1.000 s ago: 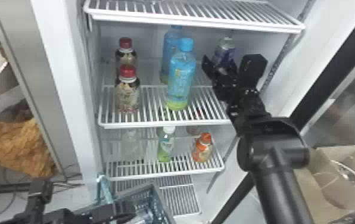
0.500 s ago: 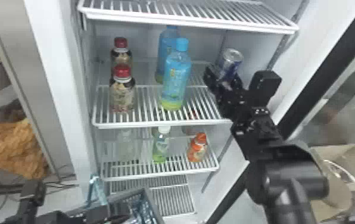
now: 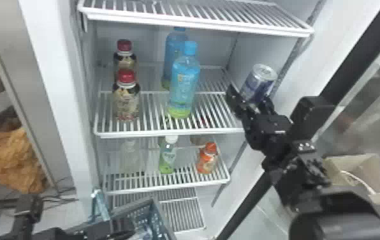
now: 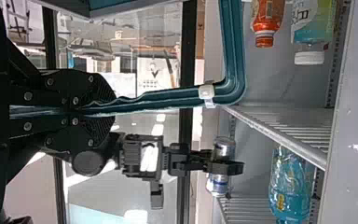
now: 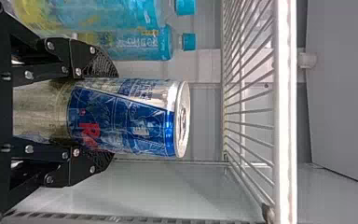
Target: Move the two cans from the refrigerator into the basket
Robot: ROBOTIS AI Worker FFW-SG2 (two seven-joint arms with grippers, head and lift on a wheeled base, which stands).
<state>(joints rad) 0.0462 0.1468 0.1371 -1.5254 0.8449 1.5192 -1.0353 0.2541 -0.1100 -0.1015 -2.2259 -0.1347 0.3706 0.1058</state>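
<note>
Here is the right gripper (image 3: pixel 251 99), up at the right end of the middle shelf (image 3: pixel 167 132), and it has the can (image 3: pixel 259 81) firmly pinched! Its fingers stand a can's width apart, one on either side of the silver-and-blue body, with the top poking out beyond the tips. In the head view the can leans to the right, near the fridge's right wall.

Down at the near left, the left gripper (image 3: pixel 123 228) has its fingers pressed together on the rim of the basket (image 4: pixel 235 70), clamping it tight. That basket sits low, in front of the bottom shelf (image 3: pixel 183 207).

Over to the middle shelf: two red-capped bottles (image 3: pixel 126 99) on the left, one behind the other, and two blue bottles (image 3: pixel 184 83) in the centre, again near and far. One level lower stand a clear bottle (image 3: pixel 130 158) on the left, a green bottle (image 3: pixel 167 156) mid-shelf and an orange bottle (image 3: pixel 208 159) at the right.

And out in the room? A shaggy brown heap (image 3: pixel 4 156) lies at the left with cables (image 3: pixel 60 196) near it, while an open carton (image 3: pixel 371 175) sits at the right, past the fridge.
</note>
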